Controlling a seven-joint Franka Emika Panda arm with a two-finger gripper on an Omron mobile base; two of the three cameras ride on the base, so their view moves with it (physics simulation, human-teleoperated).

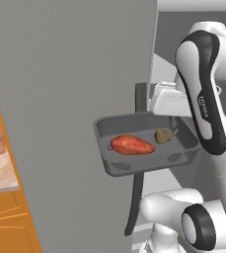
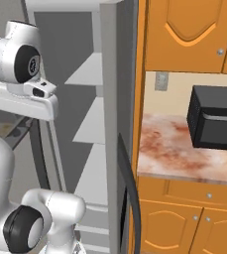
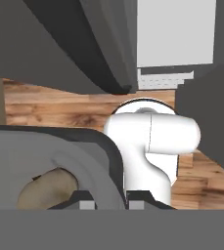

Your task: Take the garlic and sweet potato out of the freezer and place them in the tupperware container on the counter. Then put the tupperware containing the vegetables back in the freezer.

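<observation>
1. We are logging the tupperware container (image 1: 144, 143), a shallow dark grey tub held up in the air at centre frame of the left base view, roughly level, with its long axis running left to right.
2. We are counting two items inside it: the sweet potato (image 1: 131, 145) lying lengthways left of centre, and the garlic (image 1: 165, 135), a pale tan lump just right of it, the two near but apart.
3. We are recording the gripper (image 3: 110, 204) as clenched on the tub's rim; in the hand view its finger tips (image 3: 86, 204) are pinching the dark wall, garlic showing at lower left.
4. We are placing the freezer (image 1: 75, 99) behind and left of the tub, its flat grey door filling the frame's left; its grey inner shelves (image 2: 87, 124) are standing open at centre-left of the right base view.
5. We are judging the loading done; the tub is waiting to travel onto a shelf, kept level.
6. We are noting the counter (image 2: 179, 149) at right, bearing a black appliance (image 2: 214, 121).
</observation>
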